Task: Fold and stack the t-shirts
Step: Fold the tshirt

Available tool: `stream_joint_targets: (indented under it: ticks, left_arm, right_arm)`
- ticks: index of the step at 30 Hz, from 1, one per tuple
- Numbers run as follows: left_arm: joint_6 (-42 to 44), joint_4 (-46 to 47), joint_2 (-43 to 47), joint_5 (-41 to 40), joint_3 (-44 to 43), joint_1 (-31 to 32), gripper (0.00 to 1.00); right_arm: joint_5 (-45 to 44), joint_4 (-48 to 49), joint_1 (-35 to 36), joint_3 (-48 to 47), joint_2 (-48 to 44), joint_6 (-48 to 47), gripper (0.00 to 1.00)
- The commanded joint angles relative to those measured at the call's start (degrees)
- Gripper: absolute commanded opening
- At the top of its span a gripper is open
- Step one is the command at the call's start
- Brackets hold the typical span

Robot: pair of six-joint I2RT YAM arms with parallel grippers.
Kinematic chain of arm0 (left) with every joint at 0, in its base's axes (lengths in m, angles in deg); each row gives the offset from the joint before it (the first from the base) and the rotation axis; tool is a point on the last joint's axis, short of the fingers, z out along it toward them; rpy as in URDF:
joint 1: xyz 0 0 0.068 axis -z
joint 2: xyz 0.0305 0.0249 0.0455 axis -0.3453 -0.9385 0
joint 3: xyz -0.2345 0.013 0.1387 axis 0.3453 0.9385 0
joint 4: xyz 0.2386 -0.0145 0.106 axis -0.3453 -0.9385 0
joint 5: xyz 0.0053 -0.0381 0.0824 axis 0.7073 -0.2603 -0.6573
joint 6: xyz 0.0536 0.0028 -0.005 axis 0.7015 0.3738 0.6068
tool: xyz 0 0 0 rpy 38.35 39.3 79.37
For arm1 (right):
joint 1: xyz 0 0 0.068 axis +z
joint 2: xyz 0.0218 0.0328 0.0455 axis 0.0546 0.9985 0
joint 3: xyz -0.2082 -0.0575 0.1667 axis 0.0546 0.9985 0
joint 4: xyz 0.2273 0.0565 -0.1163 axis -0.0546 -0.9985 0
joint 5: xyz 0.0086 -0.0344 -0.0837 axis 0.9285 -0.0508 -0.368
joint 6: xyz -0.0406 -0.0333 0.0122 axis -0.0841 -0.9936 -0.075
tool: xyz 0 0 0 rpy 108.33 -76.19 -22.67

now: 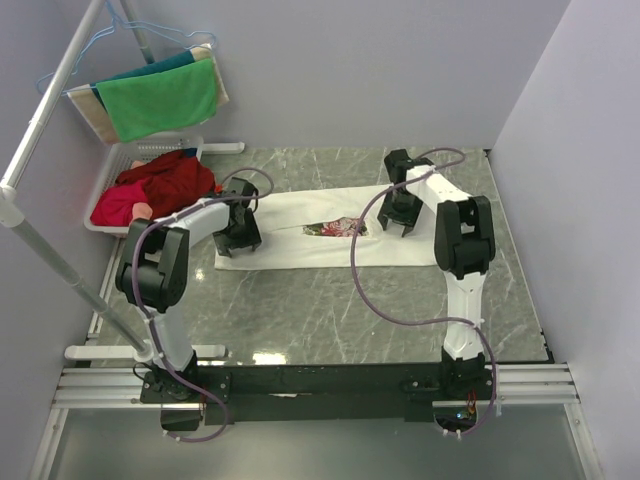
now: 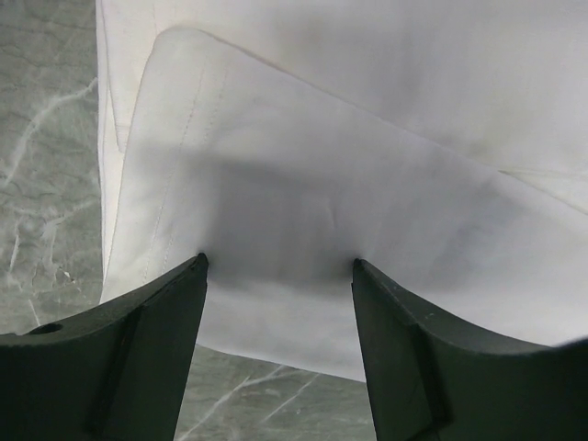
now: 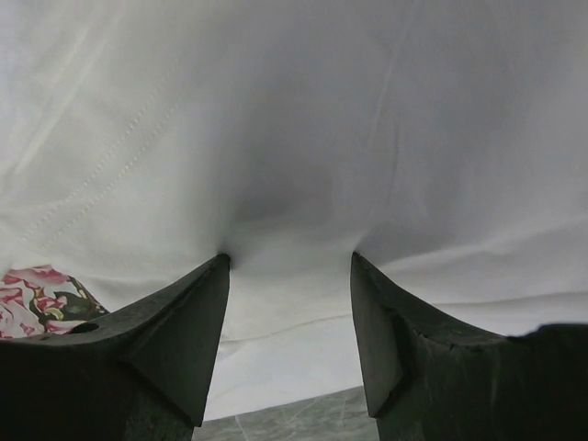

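A white t-shirt (image 1: 300, 240) lies folded into a long strip across the marble table, a patch of its floral print (image 1: 336, 228) showing at the middle. My left gripper (image 1: 240, 238) is open, its fingertips pressing down on the strip's left end (image 2: 303, 211). My right gripper (image 1: 401, 218) is open, its fingertips pressing down on the right end (image 3: 294, 138), with the floral print (image 3: 37, 299) at the lower left of that view. The fingers (image 2: 156, 322) dent the cloth but do not pinch it.
A white basket (image 1: 118, 160) with red and pink clothes (image 1: 160, 185) sits at the far left. Green and teal cloths (image 1: 160, 95) hang on a rack above it. A metal rail (image 1: 60, 270) runs down the left side. Grey marble (image 1: 320, 310) lies in front of the shirt.
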Motion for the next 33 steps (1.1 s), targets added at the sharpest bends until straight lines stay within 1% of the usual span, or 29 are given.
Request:
stream_joint_targets:
  ticks: [1, 8, 16, 26, 28, 30, 31, 33]
  left_arm:
    - [1.31, -1.63, 1.72, -0.03, 3.89, 0.19, 0.70]
    - [1.05, -4.18, 4.80, -0.12, 6.97, 0.19, 0.70]
    - [-0.62, -6.64, 7.79, 2.43, 8.64, 0.80, 0.70]
    - [1.75, -10.42, 11.30, 5.77, 9.96, 8.97, 0.70]
    - [3.24, -10.42, 13.85, 7.34, 10.57, 9.50, 0.70]
    - [5.00, -9.63, 15.95, 10.42, 11.19, 9.50, 0.70]
    - [6.57, -9.63, 16.23, 13.22, 11.63, 9.50, 0.70]
    - [7.29, -9.89, 16.32, 13.42, 11.28, 9.59, 0.70]
  right_arm:
    - [0.06, -3.17, -0.43, -5.43, 2.80, 0.92, 0.62]
    - [-0.73, -6.51, -0.52, -13.51, 7.37, -0.40, 0.61]
    - [-0.73, -7.04, -0.61, -16.42, 9.75, -1.63, 0.61]
    - [1.47, -7.30, -0.61, -22.23, 12.83, -2.86, 0.61]
    - [1.64, -6.87, -0.61, -22.84, 13.18, -3.30, 0.61]
    - [2.25, -6.43, -0.61, -23.54, 13.88, -3.91, 0.61]
    - [2.43, -6.25, -0.61, -24.68, 14.23, -4.18, 0.61]
    - [2.96, -6.42, -0.61, -26.44, 15.80, -4.44, 0.61]
